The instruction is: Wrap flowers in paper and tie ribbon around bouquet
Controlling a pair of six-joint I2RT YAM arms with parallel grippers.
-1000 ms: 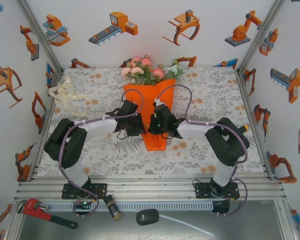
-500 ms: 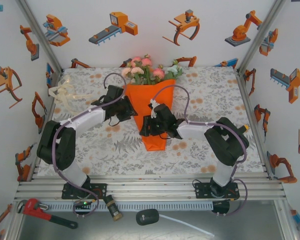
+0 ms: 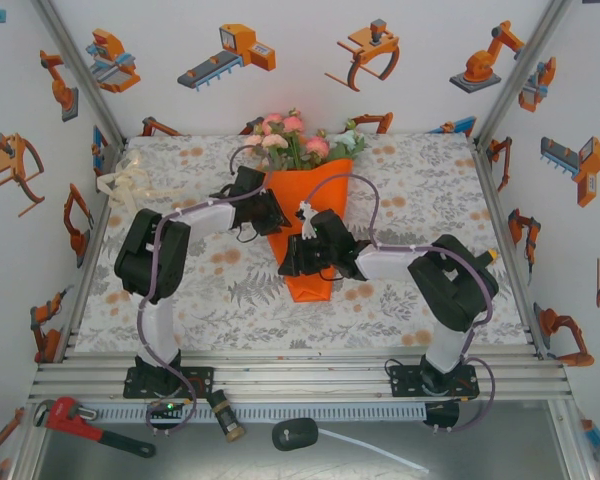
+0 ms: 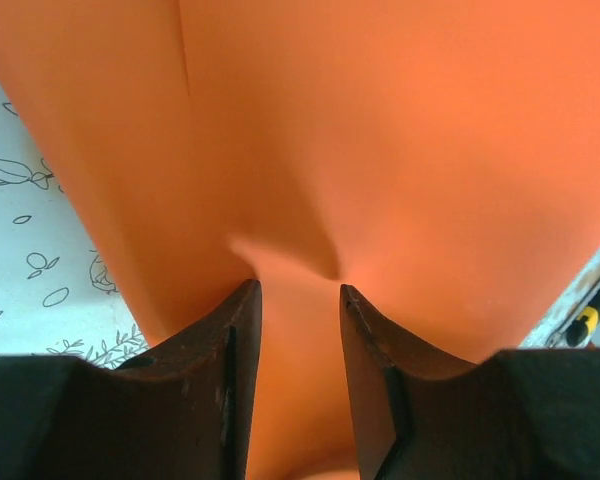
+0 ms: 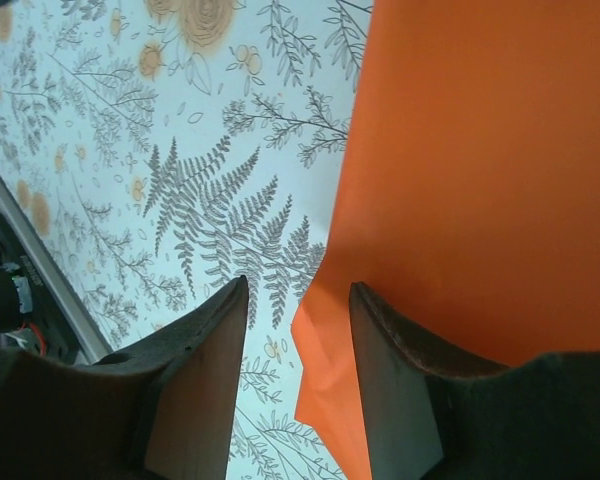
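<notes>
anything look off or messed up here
The ribbon lies in a loose tangle at the table's far left edge, apart from the bouquet, so nothing is tied yet. In the left wrist view the orange paper is puckered just ahead of the left gripper.

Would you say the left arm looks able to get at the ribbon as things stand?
Probably yes: the ribbon lies loose by the table's left edge with nothing between it and the left gripper, though that gripper is at the paper.
</notes>
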